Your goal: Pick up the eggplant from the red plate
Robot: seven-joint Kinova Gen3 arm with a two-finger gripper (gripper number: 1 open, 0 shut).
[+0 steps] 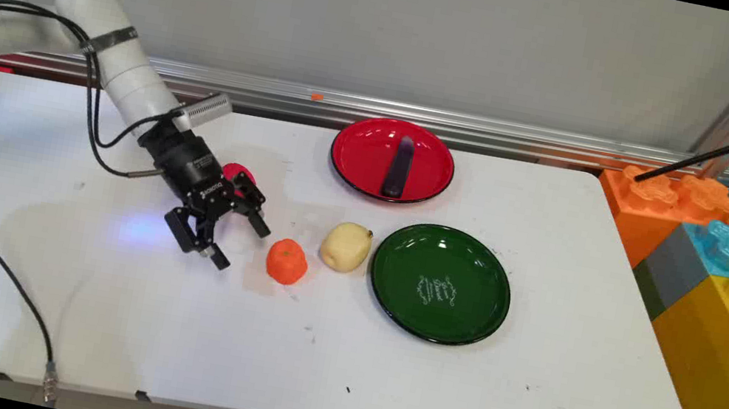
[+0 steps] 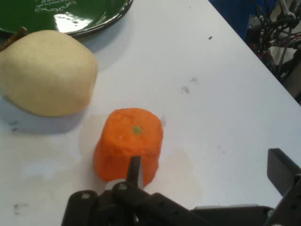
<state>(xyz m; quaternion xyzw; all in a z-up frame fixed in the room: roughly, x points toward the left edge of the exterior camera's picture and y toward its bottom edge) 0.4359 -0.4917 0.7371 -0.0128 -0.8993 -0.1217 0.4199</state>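
The gripper (image 1: 236, 242) sits jaws apart and empty just left of the orange fruit (image 1: 287, 261), pale pear (image 1: 346, 247) beside it, green plate (image 1: 393, 299) bare.

Pincer (image 1: 239, 241) open, low over table, just left of orange fruit (image 1: 287, 261); pale pear (image 1: 346, 246) beside.

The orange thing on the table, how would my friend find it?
Find the green plate on the white table. Left of it sits a pale yellow pear, and left of that the orange fruit, near the open gripper. It is the only orange thing on the table.
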